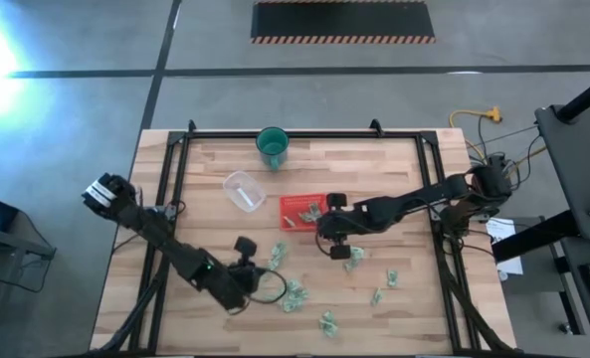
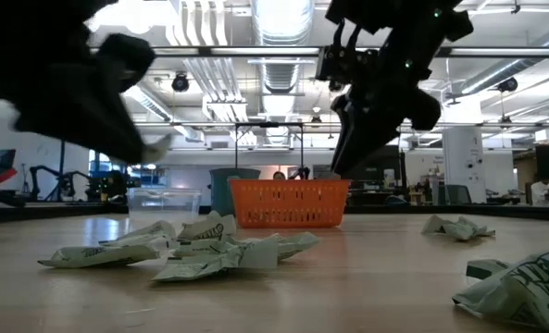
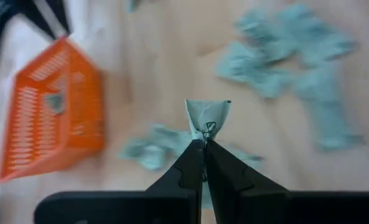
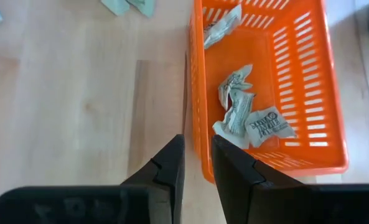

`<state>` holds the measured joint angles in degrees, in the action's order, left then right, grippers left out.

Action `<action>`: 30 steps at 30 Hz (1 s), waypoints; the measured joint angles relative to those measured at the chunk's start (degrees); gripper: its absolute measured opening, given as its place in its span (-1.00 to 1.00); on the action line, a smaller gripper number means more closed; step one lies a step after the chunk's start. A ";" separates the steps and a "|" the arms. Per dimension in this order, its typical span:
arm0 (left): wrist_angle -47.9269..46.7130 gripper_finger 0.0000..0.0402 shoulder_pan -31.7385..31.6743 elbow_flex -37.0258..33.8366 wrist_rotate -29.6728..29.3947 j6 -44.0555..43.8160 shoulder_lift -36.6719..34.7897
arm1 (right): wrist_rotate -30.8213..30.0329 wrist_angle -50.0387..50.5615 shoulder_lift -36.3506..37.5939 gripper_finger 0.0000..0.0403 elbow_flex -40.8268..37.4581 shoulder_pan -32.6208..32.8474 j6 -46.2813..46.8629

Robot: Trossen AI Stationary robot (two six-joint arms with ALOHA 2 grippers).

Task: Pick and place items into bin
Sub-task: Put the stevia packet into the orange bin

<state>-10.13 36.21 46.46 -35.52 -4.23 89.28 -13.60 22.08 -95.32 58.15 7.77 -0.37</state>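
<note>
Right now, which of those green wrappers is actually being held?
The wrapper pinched in the left gripper; the rest lie loose on the table or in the red tray.

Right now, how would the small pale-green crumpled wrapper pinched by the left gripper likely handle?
The pale-green crumpled wrapper stands up from the left gripper pinching one corner, so it is probably very light and holds creases. Its thin, papery look suggests it would crush easily and slide, not roll.
</note>
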 joint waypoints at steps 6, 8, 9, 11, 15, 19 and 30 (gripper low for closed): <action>0.99 -1.00 -8.88 0.40 -0.47 7.09 -0.52 | -0.07 3.20 3.25 -0.66 -0.23 1.14 2.90; 2.75 -1.00 -11.67 0.43 -0.45 9.70 -0.56 | -0.88 4.48 4.25 -0.66 -0.56 1.74 4.03; 3.47 -1.00 -12.98 0.43 -0.36 11.09 -0.91 | -1.73 4.94 4.78 -0.66 -0.63 2.04 4.60; 5.55 -1.00 -15.17 0.42 -0.28 13.32 -1.43 | -3.18 6.40 5.53 -0.66 -0.94 2.73 5.70; 8.20 -1.00 -18.77 0.60 3.23 16.84 -2.86 | -4.57 8.24 6.34 -0.66 -1.43 4.05 7.59; 10.46 -1.00 -22.90 0.48 6.84 18.55 -3.29 | -4.56 9.60 6.75 -0.66 -2.29 5.19 9.94; 13.05 -1.00 -32.17 0.48 14.35 20.20 -2.17 | -4.92 13.97 9.19 -0.66 -6.00 10.69 20.38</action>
<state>2.92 4.04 46.94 -21.17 15.96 87.12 -18.53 36.05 -86.13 52.15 18.46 20.01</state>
